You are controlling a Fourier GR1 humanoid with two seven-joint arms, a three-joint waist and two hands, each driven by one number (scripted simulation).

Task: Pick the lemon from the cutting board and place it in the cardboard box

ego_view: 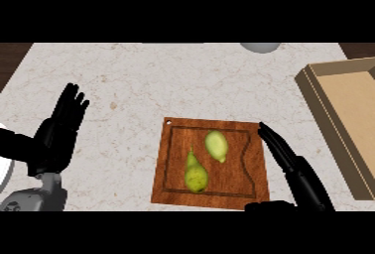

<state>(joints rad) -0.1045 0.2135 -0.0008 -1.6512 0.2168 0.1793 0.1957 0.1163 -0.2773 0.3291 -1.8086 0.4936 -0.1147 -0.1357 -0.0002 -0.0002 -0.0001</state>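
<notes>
**Head view.** The right hand (289, 161) lies over the right edge of the wooden cutting board (236, 181). Its fingers are straight and stretched forward, and it grasps nothing. The lemon (216, 145), a pale yellow-green oval, rests on the board just to the left of these fingers, apart from them. A green pear (195, 173) lies further left of the hand and nearer the wrist, close beside the lemon; whether the two fruits touch cannot be told. The cardboard box (351, 94) stands open to the right of the hand, beyond the board's edge, on the speckled counter (147, 84). The left hand (62, 129) rests released at the view's left, fingers up, well apart from the board. A grey rounded object (260, 47) shows far ahead of the right hand, cut by the view's upper limit.

**Step in hand (judged).** This is the approach to the lemon, and no grasp is yet made. To do it well, the right hand should shift left until the lemon sits between thumb and fingers. It should close across the fruit's short axis and keep clear of the pear. The lift should be high enough to pass over the box's near wall.

**Writing.** No brand, label or lettering can be read on any object.
</notes>
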